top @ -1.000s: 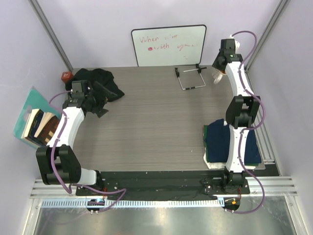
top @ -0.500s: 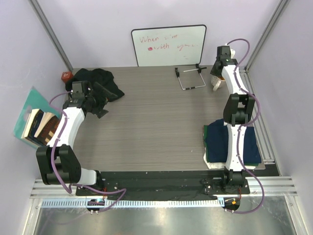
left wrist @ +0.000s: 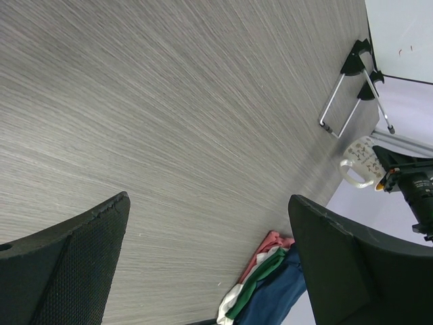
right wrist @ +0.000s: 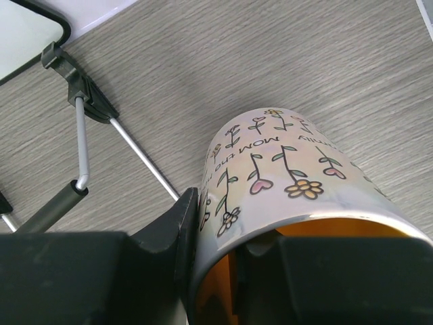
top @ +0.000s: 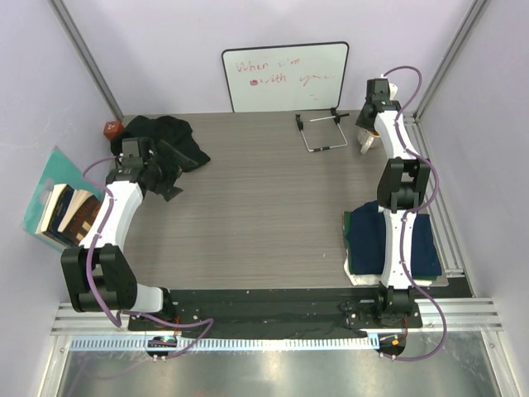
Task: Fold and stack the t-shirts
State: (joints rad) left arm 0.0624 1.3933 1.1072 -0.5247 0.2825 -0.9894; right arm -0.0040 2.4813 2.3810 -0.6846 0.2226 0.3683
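Since a second ago the right arm has swung down at the far right corner; the right jaws pinch the wall of a flower-patterned ceramic mug (right wrist: 284, 169), one finger inside it. The left jaws hang spread above the grey wood-grain table (top: 264, 207). A crumpled black cloth t-shirt (top: 169, 132) lies at the far left. Folded navy, green and white t-shirts (top: 364, 240) sit stacked near right. Lilac walls surround it, with a whiteboard (top: 285, 74) behind.

The top camera looked down from high at the near edge over the whole table (top: 264, 207). The left wrist view faced across it toward the mug (left wrist: 358, 162), which the right wrist view showed close-up.
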